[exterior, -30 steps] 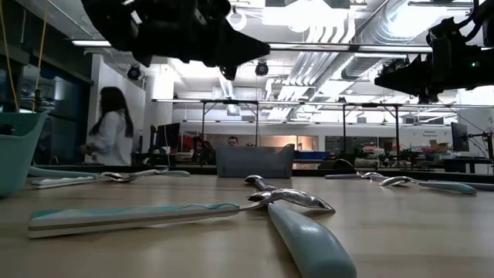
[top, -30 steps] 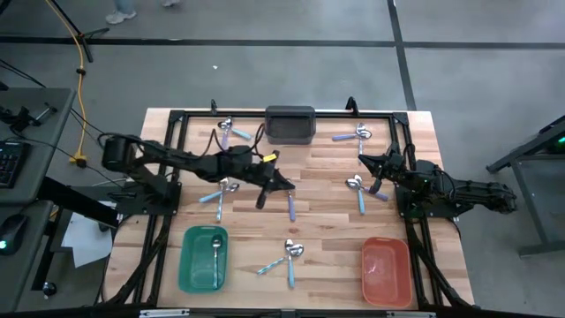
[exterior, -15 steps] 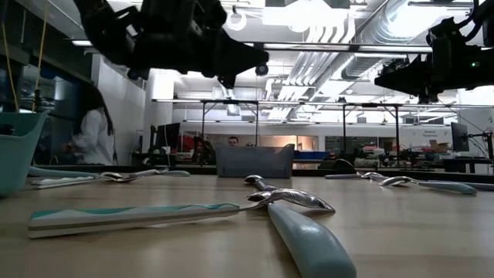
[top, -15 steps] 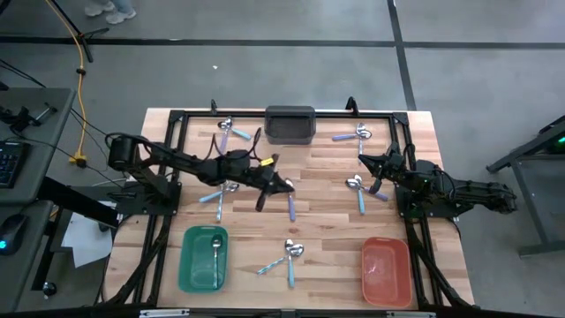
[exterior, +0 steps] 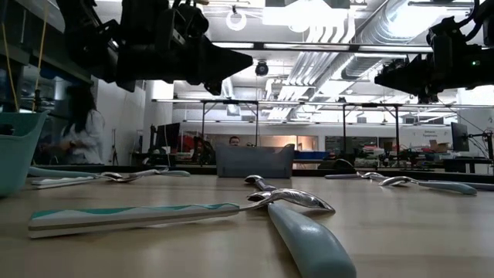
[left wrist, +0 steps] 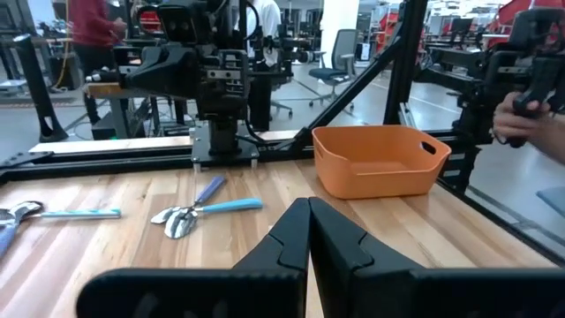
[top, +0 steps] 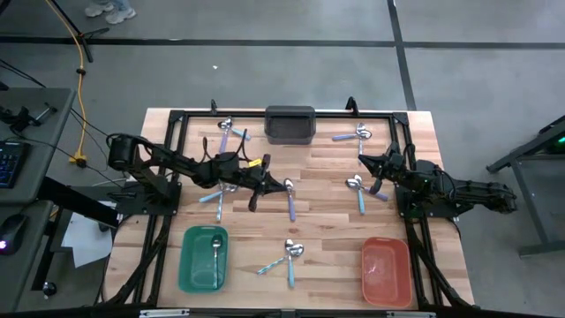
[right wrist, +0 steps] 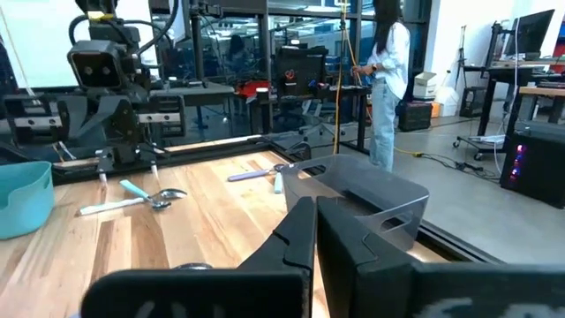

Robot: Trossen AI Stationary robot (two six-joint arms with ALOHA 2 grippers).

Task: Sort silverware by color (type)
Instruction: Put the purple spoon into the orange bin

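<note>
Left gripper (top: 256,196), jaws pressed together and empty, hung above the table with a purple spoon (top: 290,200) just beside its tips; the remaining spoons lay scattered. Right gripper (top: 374,177), likewise closed, waited. Judged step: approach; next, open and descend.
</note>
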